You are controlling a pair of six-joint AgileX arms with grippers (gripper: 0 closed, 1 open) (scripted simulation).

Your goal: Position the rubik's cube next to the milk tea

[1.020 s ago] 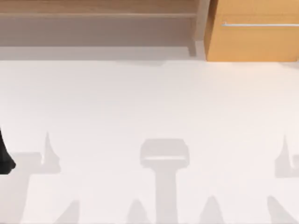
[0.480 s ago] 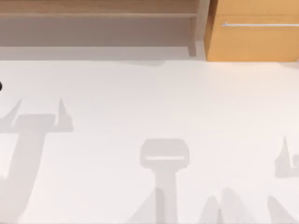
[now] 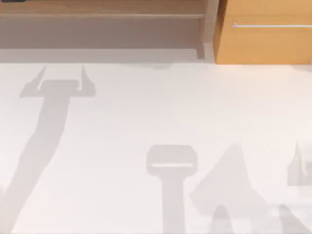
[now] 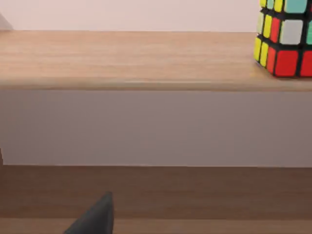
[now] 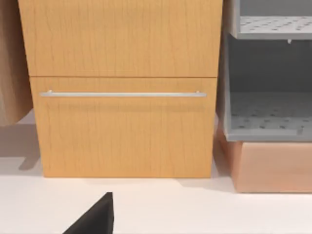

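Where the white table ends at the far edge, a wooden shelf unit and an orange wood-grain drawer cabinet with a slim metal handle stand. Rubik's cube, glossy and multicoloured, rests on the upper wooden shelf. One dark fingertip of the left gripper is visible; its opening cannot be told.

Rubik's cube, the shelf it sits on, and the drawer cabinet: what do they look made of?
Rubik's cube: likely glossy plastic, with flat colour tiles in a black grid.
Shelf: light wood or wood-look laminate, matte, with fine grain lines and a rounded front edge.
Drawer cabinet: warmer orange wood veneer, with vertical grain; its handle looks like brushed metal, thin and silvery.
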